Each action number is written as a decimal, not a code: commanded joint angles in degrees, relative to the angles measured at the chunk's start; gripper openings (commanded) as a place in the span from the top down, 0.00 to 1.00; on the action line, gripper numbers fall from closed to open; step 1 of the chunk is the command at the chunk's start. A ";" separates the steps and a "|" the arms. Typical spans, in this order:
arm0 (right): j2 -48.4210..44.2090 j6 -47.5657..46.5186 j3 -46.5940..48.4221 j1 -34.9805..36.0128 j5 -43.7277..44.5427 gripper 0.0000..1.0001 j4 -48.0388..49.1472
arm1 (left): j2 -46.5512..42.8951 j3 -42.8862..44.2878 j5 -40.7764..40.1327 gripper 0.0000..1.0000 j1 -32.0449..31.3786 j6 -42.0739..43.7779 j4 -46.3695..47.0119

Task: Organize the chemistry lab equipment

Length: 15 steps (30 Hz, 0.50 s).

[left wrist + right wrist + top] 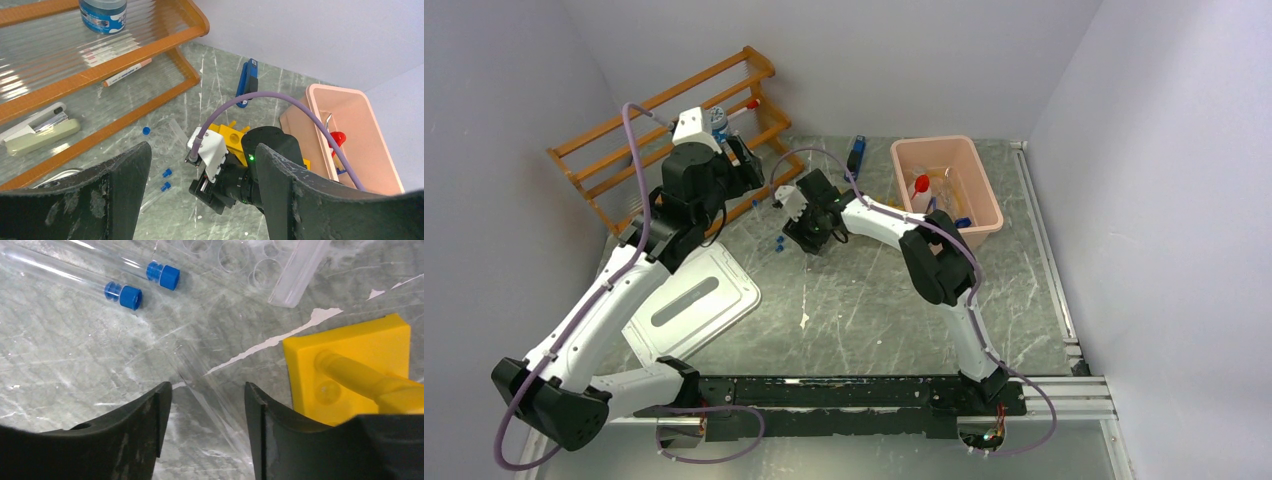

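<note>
The bench (874,300) is a grey-green marbled slab, scuffed with white flecks, boxed in by pale lavender walls on three sides. My left gripper (202,150) hangs above the bench by the orange wooden rack (664,110), jaws spread wide with nothing between them. My right gripper (207,390) sits low over the bench at mid-table, jaws apart, and a clear tube (197,385) lies on the surface in the gap; I cannot tell if they touch it. Two blue-capped clear tubes (131,296) lie just beyond, and a yellow stand (345,365) is beside the right jaw. The red-capped squeeze bottle (921,186) rests in the pink bin (984,180) at the far right.
</note>
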 commanded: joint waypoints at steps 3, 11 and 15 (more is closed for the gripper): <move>1.89 -1.70 0.64 -0.12 1.40 0.38 -4.56 | 0.89 0.48 1.33 0.20 0.42 -0.36 2.63; 3.14 -4.38 2.20 -0.78 -3.92 0.59 -10.23 | 0.65 0.23 2.63 0.20 0.42 0.39 3.01; 3.17 -4.37 2.67 -0.74 -3.32 0.70 -11.51 | 0.09 0.20 1.85 0.21 0.42 0.46 1.98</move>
